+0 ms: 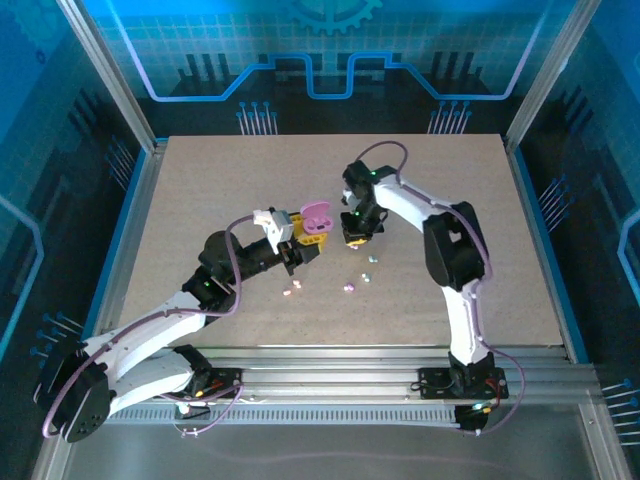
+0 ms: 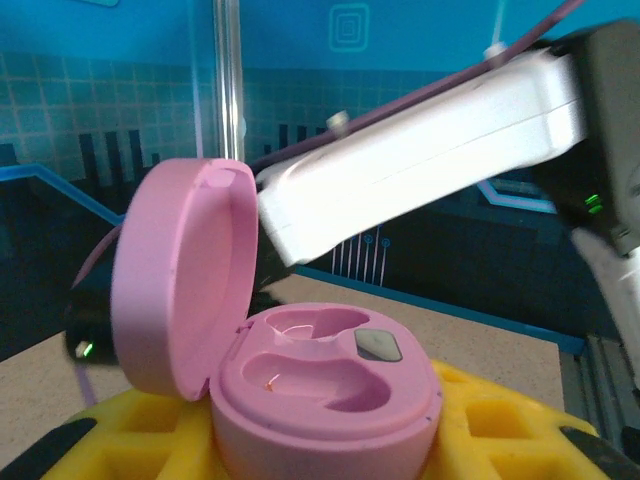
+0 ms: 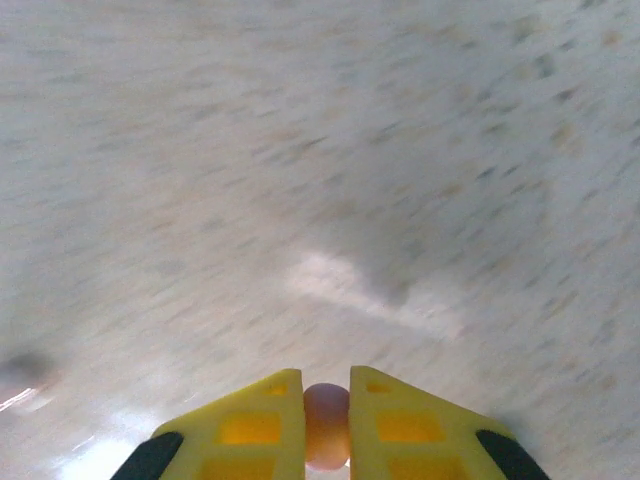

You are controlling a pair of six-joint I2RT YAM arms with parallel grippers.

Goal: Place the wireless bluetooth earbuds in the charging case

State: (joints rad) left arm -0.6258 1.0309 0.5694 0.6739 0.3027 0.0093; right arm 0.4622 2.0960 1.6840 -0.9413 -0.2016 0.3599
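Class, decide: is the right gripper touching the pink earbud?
Touching. The right wrist view shows the pink earbud pinched between the yellow fingers of the right gripper.

Robotics lab work cell, tan table fenced by aluminium frame posts, blue backdrop panels printed with grid, gear and circuit-trace graphics, white-and-black left arm and right arm bolted to slotted metal rails at the near edge

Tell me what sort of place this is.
Probably a robot test cell or demo booth, not a home. A bare tabletop is fenced by aluminium frame posts and blue circuit-patterned wall panels. The left arm and right arm are bolted to a rail.
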